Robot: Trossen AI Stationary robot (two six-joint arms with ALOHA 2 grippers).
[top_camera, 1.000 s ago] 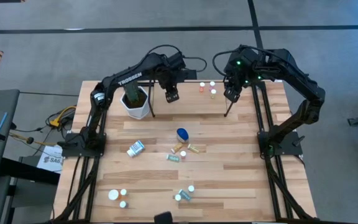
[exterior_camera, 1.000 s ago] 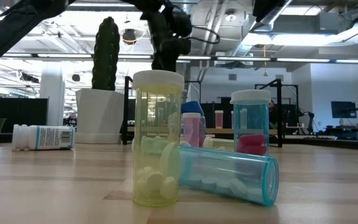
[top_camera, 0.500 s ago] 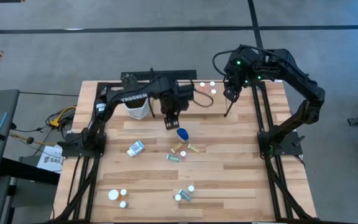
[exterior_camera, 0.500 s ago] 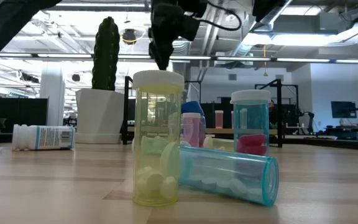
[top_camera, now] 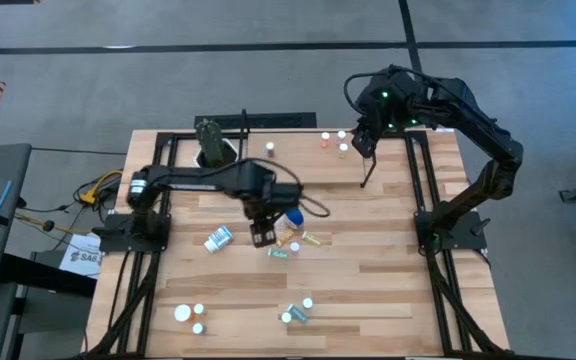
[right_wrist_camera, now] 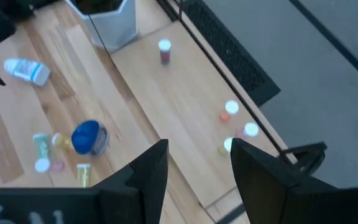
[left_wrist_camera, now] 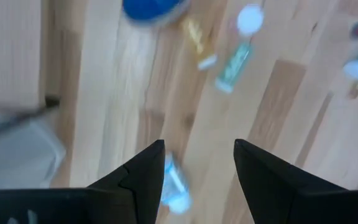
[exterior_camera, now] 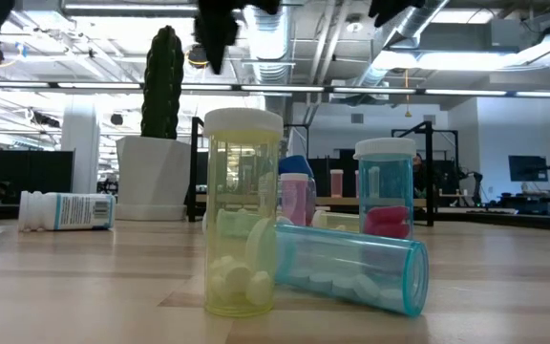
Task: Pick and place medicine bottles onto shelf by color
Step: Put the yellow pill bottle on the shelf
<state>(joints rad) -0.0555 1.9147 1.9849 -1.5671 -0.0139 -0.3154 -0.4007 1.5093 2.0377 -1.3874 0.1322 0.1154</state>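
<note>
We see the shelf [top_camera: 298,160] lying along the far edge of the table [top_camera: 368,290], with the cactus pot [top_camera: 211,150] at its left end and three small bottles [top_camera: 334,141] standing close together near its right end; one more bottle [top_camera: 269,149] stands between. At mid-table a rounded bottle [top_camera: 293,216] sits beside several fallen bottles [top_camera: 303,240]. Further bottles [top_camera: 296,312] cluster near the front edge, others [top_camera: 189,316] at front left.

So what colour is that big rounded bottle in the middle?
Blue: the big rounded bottle, clearest in the right wrist view.
</note>
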